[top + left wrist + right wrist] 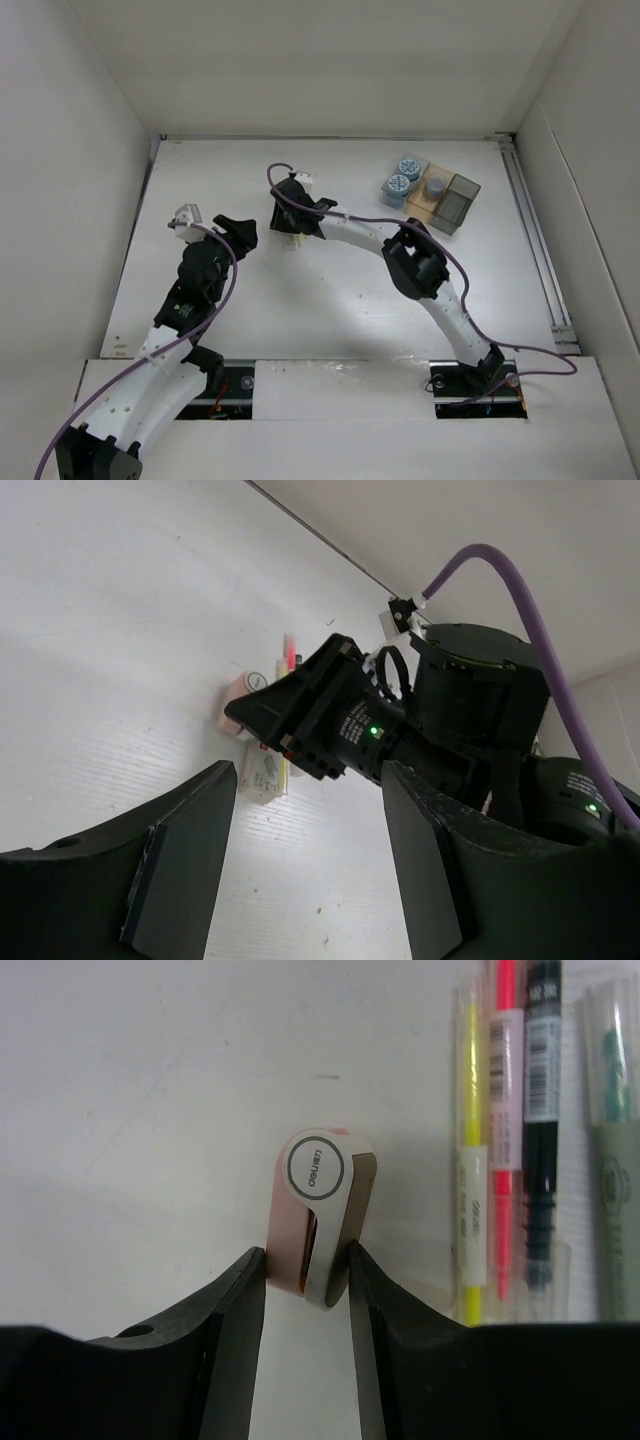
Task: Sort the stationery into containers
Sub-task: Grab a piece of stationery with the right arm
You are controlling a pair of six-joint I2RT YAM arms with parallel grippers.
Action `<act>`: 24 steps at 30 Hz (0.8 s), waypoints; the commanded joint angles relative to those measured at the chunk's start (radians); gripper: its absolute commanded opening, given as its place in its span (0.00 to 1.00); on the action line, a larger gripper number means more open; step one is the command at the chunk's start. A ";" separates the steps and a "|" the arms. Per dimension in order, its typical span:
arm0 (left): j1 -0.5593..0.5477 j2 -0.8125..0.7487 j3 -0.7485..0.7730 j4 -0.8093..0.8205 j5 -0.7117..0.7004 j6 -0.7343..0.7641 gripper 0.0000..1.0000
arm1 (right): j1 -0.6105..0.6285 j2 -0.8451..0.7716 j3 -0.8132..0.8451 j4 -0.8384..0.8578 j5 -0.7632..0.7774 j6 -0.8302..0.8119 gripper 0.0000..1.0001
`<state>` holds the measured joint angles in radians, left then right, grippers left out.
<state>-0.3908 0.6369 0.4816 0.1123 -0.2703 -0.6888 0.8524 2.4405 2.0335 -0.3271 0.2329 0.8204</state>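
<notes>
A small pale pink-and-white clip (318, 1215) lies on the white table, and both fingers of my right gripper (308, 1280) press against its sides. In the top view that gripper (292, 238) points down at mid-table. Right of the clip lie thin sticks side by side: yellow (469, 1160), pink-red (503, 1140) and black (541, 1130). My left gripper (310, 880) hangs open over bare table, facing the right gripper (300, 710); from above it (243, 233) is just to the left. The containers (458, 203) stand at the back right with two blue-grey discs (408, 167) in them.
A pale green stick (615, 1140) lies at the far right of the row. A small clear packet (262, 778) rests on the table under the right gripper. White walls enclose the table (330, 300) on three sides. The right arm's purple cable (520, 590) arcs overhead.
</notes>
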 commanded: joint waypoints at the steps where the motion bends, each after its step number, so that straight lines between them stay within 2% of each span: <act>1: 0.000 -0.019 -0.009 0.020 -0.007 -0.002 0.57 | 0.013 -0.129 -0.070 0.114 -0.030 0.011 0.21; 3: 0.000 -0.019 -0.009 0.020 -0.007 -0.002 0.57 | 0.013 -0.164 -0.123 0.153 -0.064 0.011 0.21; 11: 0.000 -0.019 -0.009 0.010 -0.007 -0.011 0.57 | 0.013 -0.196 -0.194 0.138 -0.055 0.029 0.19; 13: 0.000 -0.019 -0.009 0.010 -0.007 -0.011 0.57 | 0.013 -0.231 -0.254 0.190 -0.055 0.029 0.19; 18: 0.000 -0.019 -0.018 0.030 0.002 -0.011 0.57 | 0.002 -0.388 -0.323 0.211 -0.014 0.020 0.19; 24: 0.000 0.050 -0.008 0.041 0.043 0.000 0.57 | -0.127 -0.621 -0.522 0.220 0.049 0.020 0.19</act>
<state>-0.3908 0.6617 0.4671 0.1169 -0.2569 -0.6964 0.8124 1.9640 1.5799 -0.1871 0.2127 0.8402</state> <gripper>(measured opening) 0.564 0.404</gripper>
